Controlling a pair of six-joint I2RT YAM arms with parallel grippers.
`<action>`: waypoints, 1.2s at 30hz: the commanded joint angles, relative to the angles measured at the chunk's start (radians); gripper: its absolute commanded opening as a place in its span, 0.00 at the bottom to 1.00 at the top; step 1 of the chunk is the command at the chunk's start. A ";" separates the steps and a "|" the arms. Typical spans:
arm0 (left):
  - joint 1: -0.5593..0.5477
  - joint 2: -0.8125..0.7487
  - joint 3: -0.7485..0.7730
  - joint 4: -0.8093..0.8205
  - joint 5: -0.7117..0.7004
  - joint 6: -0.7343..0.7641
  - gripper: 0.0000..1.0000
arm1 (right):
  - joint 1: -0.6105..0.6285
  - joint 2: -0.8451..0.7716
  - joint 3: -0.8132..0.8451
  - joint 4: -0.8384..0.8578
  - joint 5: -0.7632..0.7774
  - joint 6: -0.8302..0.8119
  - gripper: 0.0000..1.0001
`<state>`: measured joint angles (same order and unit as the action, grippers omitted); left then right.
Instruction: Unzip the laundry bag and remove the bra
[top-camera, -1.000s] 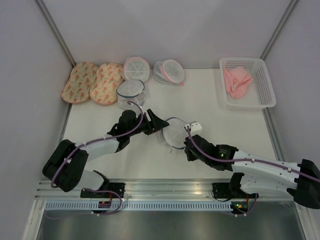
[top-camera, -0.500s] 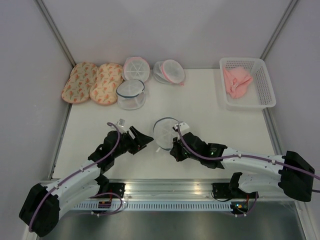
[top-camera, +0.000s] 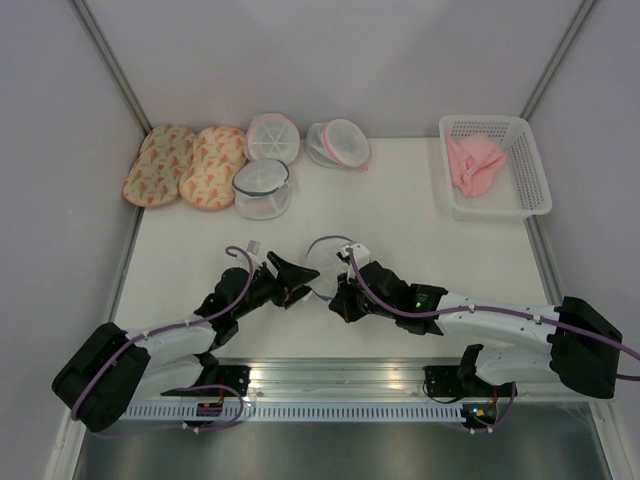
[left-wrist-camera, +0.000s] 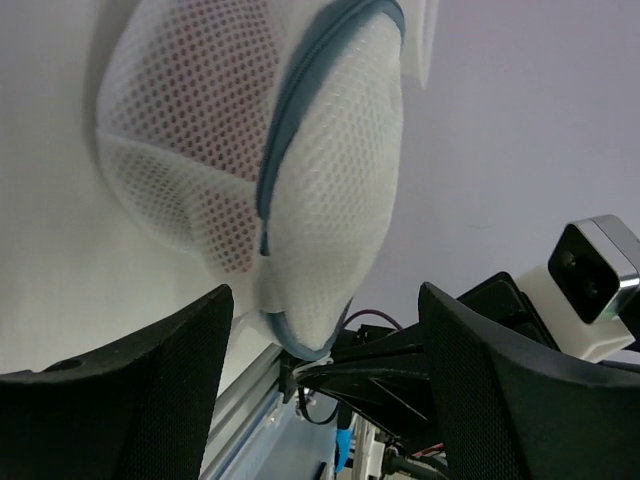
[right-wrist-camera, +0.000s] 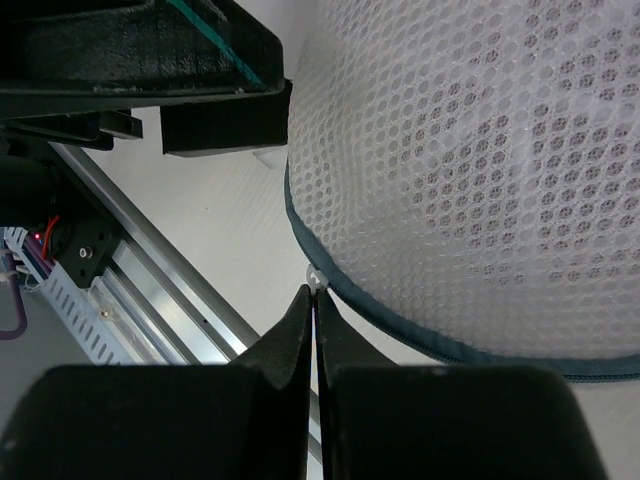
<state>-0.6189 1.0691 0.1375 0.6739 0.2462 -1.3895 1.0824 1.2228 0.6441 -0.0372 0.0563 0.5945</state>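
The laundry bag (top-camera: 326, 260) is a round white mesh dome with a blue-grey zip rim, lying near the table's front edge. In the left wrist view the bag (left-wrist-camera: 320, 170) fills the upper frame, and the dark red bra (left-wrist-camera: 205, 85) shows through its mesh. My right gripper (right-wrist-camera: 314, 291) is shut on the small white zip pull (right-wrist-camera: 315, 276) at the bag's rim (right-wrist-camera: 400, 325). From above, the right gripper (top-camera: 334, 298) is at the bag's near edge. My left gripper (top-camera: 300, 280) is open just left of the bag; the bag's lower end hangs between its fingers (left-wrist-camera: 130, 400).
A second grey-rimmed mesh bag (top-camera: 262, 187) lies at the back left, behind it two pink-rimmed ones (top-camera: 272, 137) (top-camera: 340, 143). Two peach patterned pads (top-camera: 185, 165) sit at the far left. A white basket (top-camera: 528, 190) with a pink cloth (top-camera: 473, 163) stands back right.
The right gripper has drawn the bag left. The left arm pulled back, then came in beside the bag, its jaws a little wider.
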 joint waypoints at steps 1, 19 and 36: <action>-0.034 0.058 0.048 0.190 0.008 -0.049 0.79 | -0.003 -0.034 0.032 0.045 -0.012 -0.004 0.01; -0.045 0.275 0.149 0.211 0.094 0.023 0.02 | -0.004 0.010 0.109 -0.258 0.085 -0.035 0.00; 0.093 0.422 0.379 -0.113 0.580 0.480 0.02 | -0.212 0.053 0.098 -0.501 0.421 -0.035 0.01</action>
<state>-0.5323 1.4548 0.4175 0.6773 0.6434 -1.1122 0.9283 1.2530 0.7429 -0.5018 0.3607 0.5991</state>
